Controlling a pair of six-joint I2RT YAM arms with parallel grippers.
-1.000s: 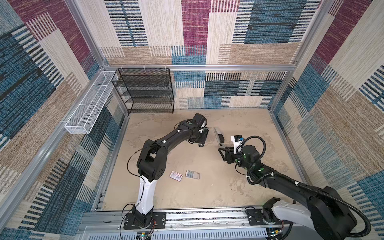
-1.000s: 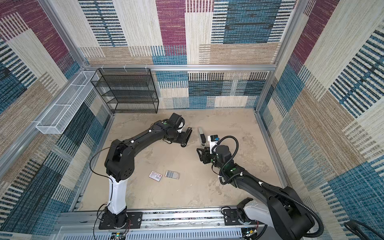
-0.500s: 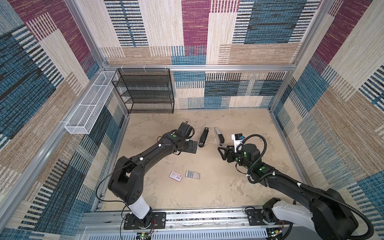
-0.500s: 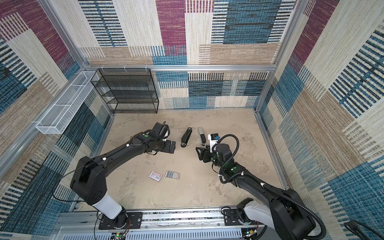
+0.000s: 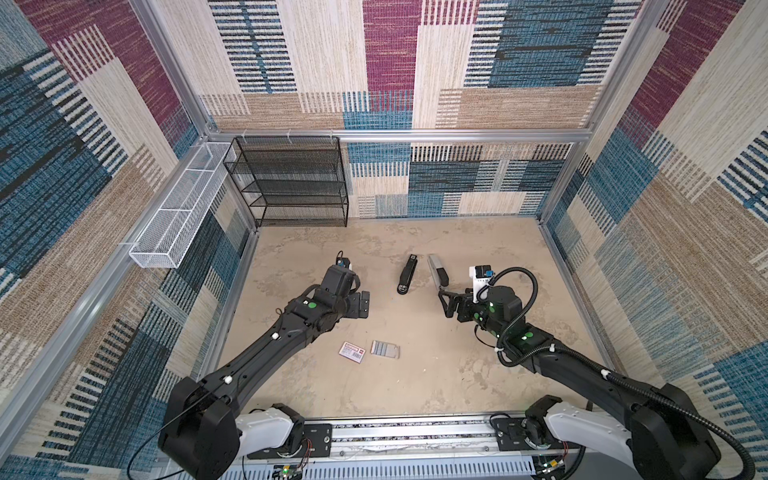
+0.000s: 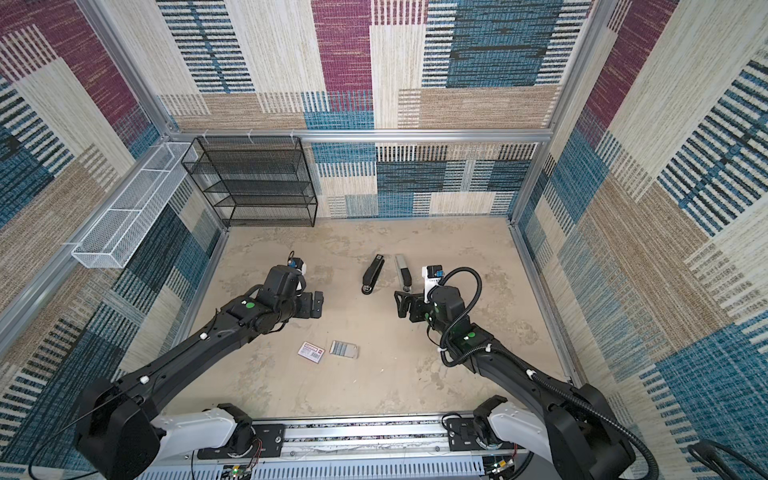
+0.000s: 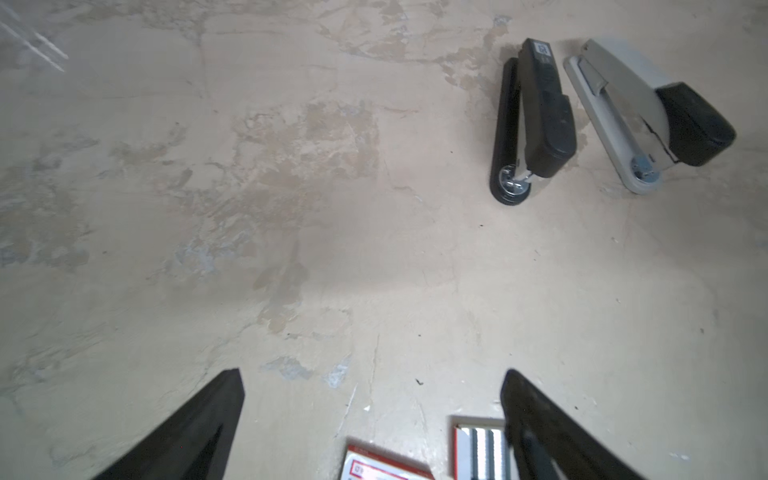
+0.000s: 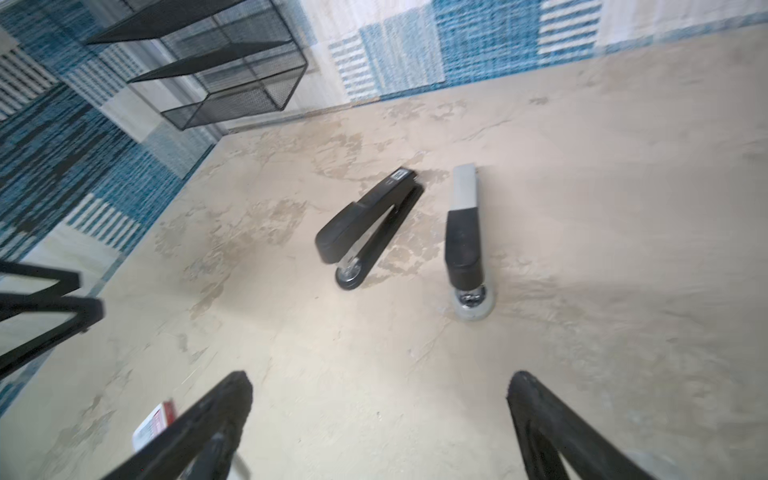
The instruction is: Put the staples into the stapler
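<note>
1. The left gripper (image 5: 365, 304) hangs left of centre and the right gripper (image 5: 444, 304) faces it from the right; both have their jaws spread wide and hold nothing, with a bare stretch of tabletop (image 5: 415, 386) between them
2. Just beyond that gap, towards the far side, the black stapler (image 5: 407, 275) stands on its base with the grey stapler (image 5: 437, 270) to its right; their far ends are close, their near ends splay apart, and they do not touch
3. The staples (image 5: 385, 349) sit near of centre as grey metallic strips in rows in a small flat tray, with the white box (image 5: 352, 351), red-labelled, just beside them on the left; both are well clear of the staplers
4. In the left wrist view one black finger (image 7: 540, 424) covers part of the tray
5. The tabletop is matte beige with mottled, worn patches
6. Aluminium rails (image 5: 415, 135) edge the cell, and the walls are woven panels in blue, tan and maroon
7. A black mesh shelf (image 5: 291, 183) stands in the far left corner and a white wire basket (image 5: 178, 208) hangs along the left wall
</note>
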